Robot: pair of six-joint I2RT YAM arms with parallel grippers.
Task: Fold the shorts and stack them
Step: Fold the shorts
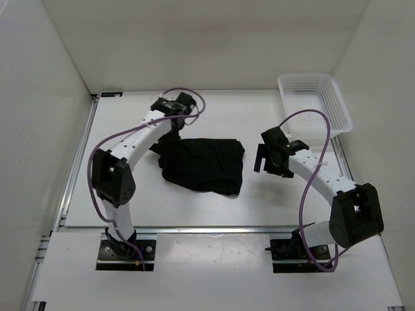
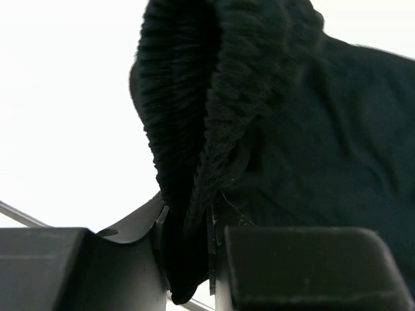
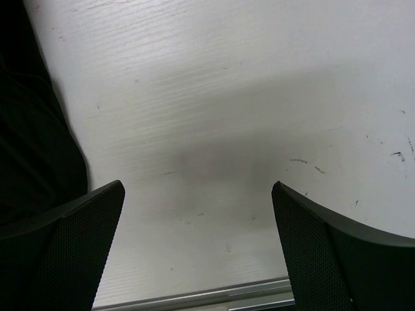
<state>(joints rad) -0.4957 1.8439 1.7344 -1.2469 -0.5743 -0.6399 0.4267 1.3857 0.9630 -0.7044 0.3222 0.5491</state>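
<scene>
The black shorts (image 1: 204,165) lie crumpled in the middle of the white table. At their left end my left gripper (image 1: 166,138) is shut on their ribbed waistband. In the left wrist view a fold of that waistband (image 2: 214,97) is pinched between the jaws of the left gripper (image 2: 188,259), with the rest of the cloth spreading to the right. My right gripper (image 1: 261,159) hovers just right of the shorts, open and empty. In the right wrist view the right gripper (image 3: 198,214) stands with its pads wide apart over bare table, and the shorts' edge (image 3: 32,149) shows at the far left.
A white mesh basket (image 1: 314,103) sits at the back right corner. White walls close in the table on three sides. A metal rail (image 1: 214,228) runs along the table's near edge, and the rail (image 3: 194,299) also shows below the right gripper's pads.
</scene>
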